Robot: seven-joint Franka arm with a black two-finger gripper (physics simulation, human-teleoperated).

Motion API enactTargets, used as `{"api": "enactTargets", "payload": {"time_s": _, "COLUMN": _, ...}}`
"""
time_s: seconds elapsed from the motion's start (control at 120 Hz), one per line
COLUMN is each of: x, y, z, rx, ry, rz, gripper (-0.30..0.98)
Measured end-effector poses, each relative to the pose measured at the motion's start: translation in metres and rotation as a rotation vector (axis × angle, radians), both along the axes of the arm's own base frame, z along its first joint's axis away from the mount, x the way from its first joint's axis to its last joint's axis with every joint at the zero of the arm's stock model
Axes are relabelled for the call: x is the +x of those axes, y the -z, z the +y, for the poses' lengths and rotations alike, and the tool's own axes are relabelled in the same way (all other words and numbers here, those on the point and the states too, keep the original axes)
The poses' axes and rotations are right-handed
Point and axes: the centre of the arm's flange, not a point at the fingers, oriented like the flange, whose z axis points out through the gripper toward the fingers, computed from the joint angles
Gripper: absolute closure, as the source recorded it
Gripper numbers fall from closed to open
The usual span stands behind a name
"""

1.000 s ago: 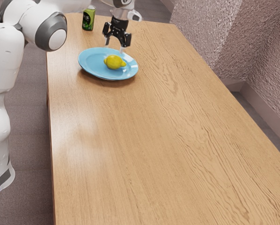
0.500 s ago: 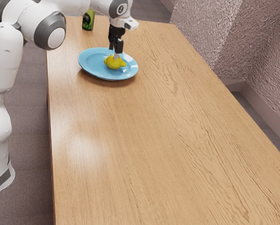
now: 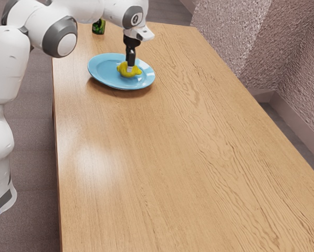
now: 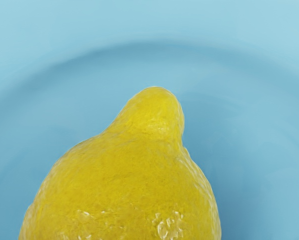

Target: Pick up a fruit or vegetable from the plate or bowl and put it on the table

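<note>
Item, one yellow, bumpy-skinned lemon (image 3: 138, 72): lying on its side on the plate, off the middle, toward the exterior view's right; blunt nub at its end, set against bare blue in your wrist view.

Item, one round, glossy light-blue plate (image 3: 101, 66) with a raised rim: resting on the counter, toward its far end.

Item, your black two-finger claw (image 3: 129, 69): pointing down, lowered to the lemon and overlapping it in the exterior view. Whether it is clenched or released, you cannot tell from these pictures.

Item, your white arm with dark-grey joint rings (image 3: 2, 65): reaching in from the exterior view's left.

Item, one green-and-black can (image 3: 98, 28): beyond the plate, partly hidden behind your arm.

Item, one long, light-brown wood-grain counter (image 3: 146, 157), beside a rough, pinkish-grey wall (image 3: 233, 42).
</note>
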Motion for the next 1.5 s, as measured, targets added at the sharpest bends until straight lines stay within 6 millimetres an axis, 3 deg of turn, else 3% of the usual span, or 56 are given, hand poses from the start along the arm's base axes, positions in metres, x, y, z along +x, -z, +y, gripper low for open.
{"api": "enactTargets", "payload": {"time_s": 0.55, "x": -0.003, "y": 0.028, "z": 0.004, "rx": -0.033, "ry": 0.078, "rz": -0.015, "gripper": 0.05}}
{"api": "enactTargets", "payload": {"time_s": 0.692, "x": -0.003, "y": 0.024, "z": 0.007, "rx": -0.045, "ry": 0.070, "rz": -0.055, "gripper": 0.31}}
{"api": "enactTargets", "payload": {"time_s": 0.833, "x": -0.002, "y": 0.019, "z": 0.006, "rx": -0.045, "ry": 0.070, "rz": -0.086, "gripper": 0.28}}
{"api": "enactTargets", "payload": {"time_s": 0.908, "x": -0.001, "y": -0.005, "z": 0.000, "rx": -0.029, "ry": 0.084, "rz": -0.127, "gripper": 0.29}}
{"api": "enactTargets", "payload": {"time_s": 0.983, "x": 0.020, "y": -0.022, "z": -0.030, "rx": -0.024, "ry": 0.143, "rz": -0.161, "gripper": 0.28}}
{"api": "enactTargets", "payload": {"time_s": 1.092, "x": 0.080, "y": -0.035, "z": -0.123, "rx": -0.052, "ry": 0.308, "rz": -0.205, "gripper": 0.29}}
{"api": "enactTargets", "payload": {"time_s": 1.183, "x": 0.108, "y": -0.047, "z": -0.178, "rx": -0.062, "ry": 0.396, "rz": -0.236, "gripper": 0.28}}
{"api": "enactTargets", "payload": {"time_s": 1.3, "x": 0.130, "y": -0.057, "z": -0.227, "rx": -0.080, "ry": 0.460, "rz": -0.278, "gripper": 0.28}}
{"api": "enactTargets", "payload": {"time_s": 1.358, "x": 0.138, "y": -0.065, "z": -0.251, "rx": -0.104, "ry": 0.484, "rz": -0.309, "gripper": 0.17}}
{"api": "enactTargets", "payload": {"time_s": 1.5, "x": 0.143, "y": -0.108, "z": -0.298, "rx": -0.204, "ry": 0.465, "rz": -0.478, "gripper": 0.08}}
